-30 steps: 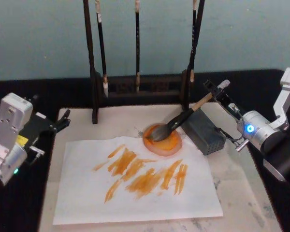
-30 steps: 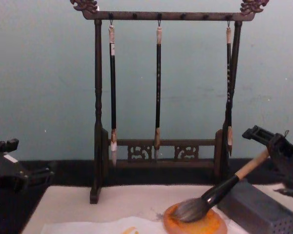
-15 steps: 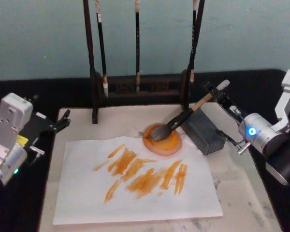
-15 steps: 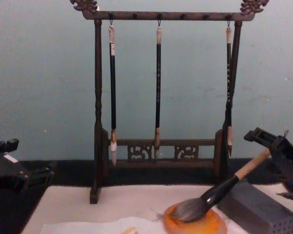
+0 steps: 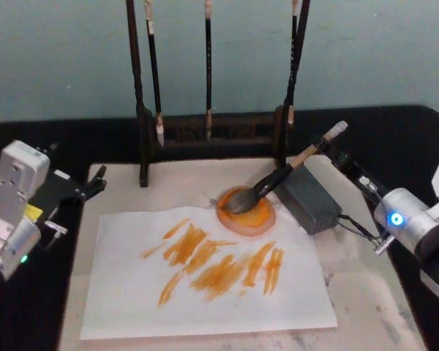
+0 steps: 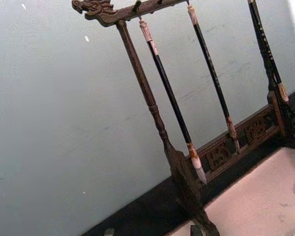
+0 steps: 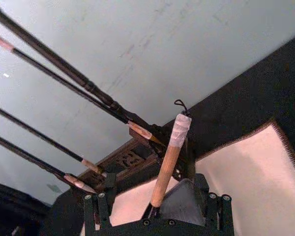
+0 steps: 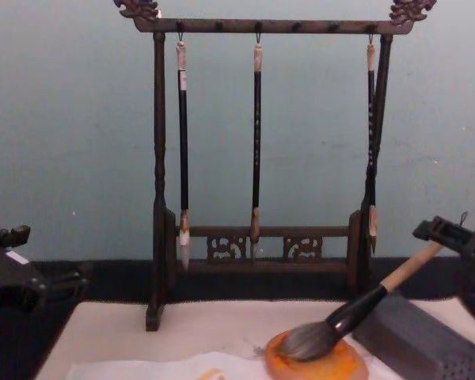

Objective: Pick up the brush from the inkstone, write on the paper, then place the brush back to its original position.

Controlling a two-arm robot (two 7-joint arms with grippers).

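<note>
While the brush [image 5: 278, 178] rests on the inkstone [image 5: 246, 212], both grippers' jaws stand apart.

A dark wooden brush rack [image 8: 257, 158] stands at the cream mat's [image 5: 366, 292] far edge, three thin brushes [image 8: 256, 142] hanging from it. Right of the rack sits a grey, seemingly perforated block [image 5: 307, 199].

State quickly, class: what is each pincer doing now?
Left pincer: open, holding nothing, parked left of the paper.
Right pincer: open, still around the handle of the brush, which rests on the inkstone.
</note>
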